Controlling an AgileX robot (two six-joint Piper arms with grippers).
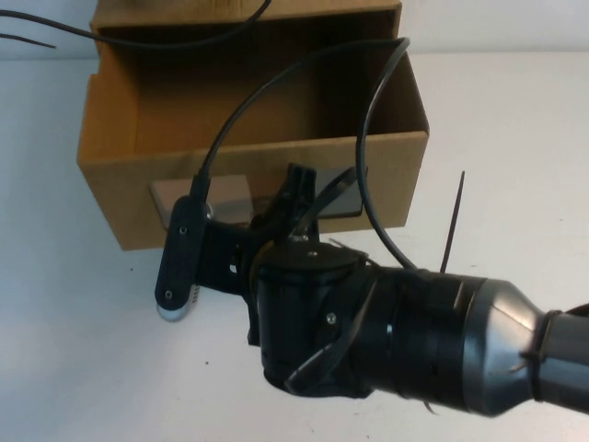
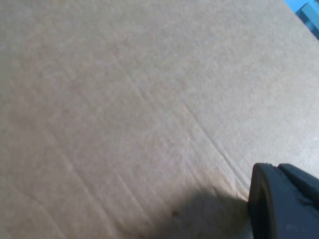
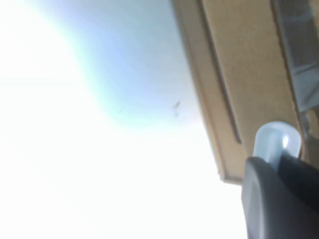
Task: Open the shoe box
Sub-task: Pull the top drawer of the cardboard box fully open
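Note:
The brown cardboard shoe box [image 1: 120, 184] stands open on the white table, its lid [image 1: 248, 9] raised at the far side and its inside dark and bare. My right gripper [image 1: 308, 189] is in front of the box, shut, with its tips at the front wall just under the rim and nothing seen between them. In the right wrist view, a box edge [image 3: 249, 74] runs beside one dark finger [image 3: 279, 199]. My left gripper is out of the high view. Its wrist view shows plain cardboard [image 2: 124, 109] up close, one finger [image 2: 284, 204] and a bit of blue in the top right corner.
A grey label [image 1: 198, 198] is stuck on the box's front wall. The right arm's camera bar [image 1: 179, 262] and looping black cables [image 1: 363, 157] hang in front of the box. White table [image 1: 515, 120] lies to the right of it.

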